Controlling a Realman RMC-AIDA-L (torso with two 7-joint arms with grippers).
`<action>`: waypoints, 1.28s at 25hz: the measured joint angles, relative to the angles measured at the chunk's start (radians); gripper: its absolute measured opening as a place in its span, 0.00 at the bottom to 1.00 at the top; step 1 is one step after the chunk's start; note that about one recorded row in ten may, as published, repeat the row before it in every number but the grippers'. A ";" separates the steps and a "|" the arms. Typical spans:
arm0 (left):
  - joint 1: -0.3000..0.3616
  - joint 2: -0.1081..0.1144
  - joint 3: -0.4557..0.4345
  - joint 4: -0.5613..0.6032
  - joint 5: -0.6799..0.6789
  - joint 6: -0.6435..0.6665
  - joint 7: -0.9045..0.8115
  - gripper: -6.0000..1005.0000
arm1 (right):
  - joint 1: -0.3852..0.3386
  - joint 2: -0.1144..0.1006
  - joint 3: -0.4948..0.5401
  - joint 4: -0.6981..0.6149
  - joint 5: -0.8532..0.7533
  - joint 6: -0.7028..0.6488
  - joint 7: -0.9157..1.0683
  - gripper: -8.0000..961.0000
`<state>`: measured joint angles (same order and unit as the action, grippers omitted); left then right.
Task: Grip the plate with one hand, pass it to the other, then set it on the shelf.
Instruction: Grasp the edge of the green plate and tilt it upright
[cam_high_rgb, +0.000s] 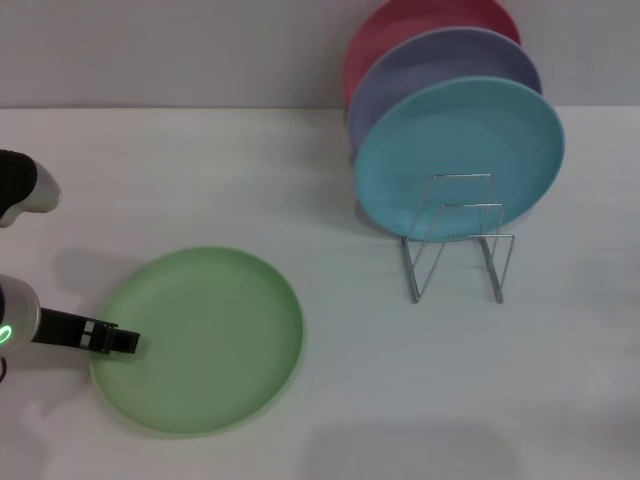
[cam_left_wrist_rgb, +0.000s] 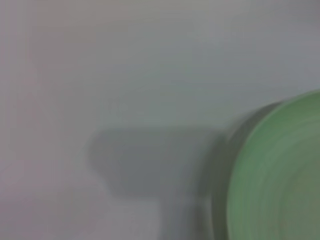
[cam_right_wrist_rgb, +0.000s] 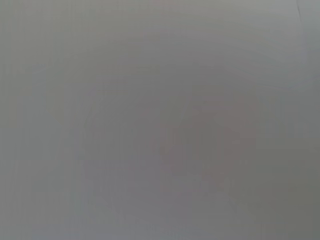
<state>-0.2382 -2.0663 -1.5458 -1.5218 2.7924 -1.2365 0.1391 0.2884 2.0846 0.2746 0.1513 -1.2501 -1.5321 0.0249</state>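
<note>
while the left claw (cam_high_rgb: 128, 342) meets the green plate (cam_high_rgb: 205, 335), three plates (cam_high_rgb: 458, 160) fill the rack (cam_high_rgb: 458, 240).

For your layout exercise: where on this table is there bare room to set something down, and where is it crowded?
Free: the white table behind the green plate, and the stretch between that plate and the wire rack. The near right, in front of the rack, is bare too. Crowded: the rack, holding turquoise, lavender and red plates, and the plate's left rim, where the left gripper sits.
</note>
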 joint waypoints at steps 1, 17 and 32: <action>0.000 0.000 0.000 0.000 0.000 0.000 0.000 0.78 | 0.000 0.000 0.000 0.000 0.000 0.000 0.000 0.77; -0.037 0.002 -0.002 0.012 0.001 -0.030 0.009 0.35 | 0.000 -0.002 0.000 -0.004 0.000 0.000 0.000 0.77; -0.042 0.003 -0.008 -0.030 0.011 -0.026 0.036 0.08 | -0.001 -0.001 -0.001 0.003 -0.036 -0.071 0.006 0.77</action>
<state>-0.2805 -2.0637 -1.5539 -1.5521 2.8032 -1.2622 0.1752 0.2878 2.0840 0.2733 0.1544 -1.2859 -1.6035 0.0312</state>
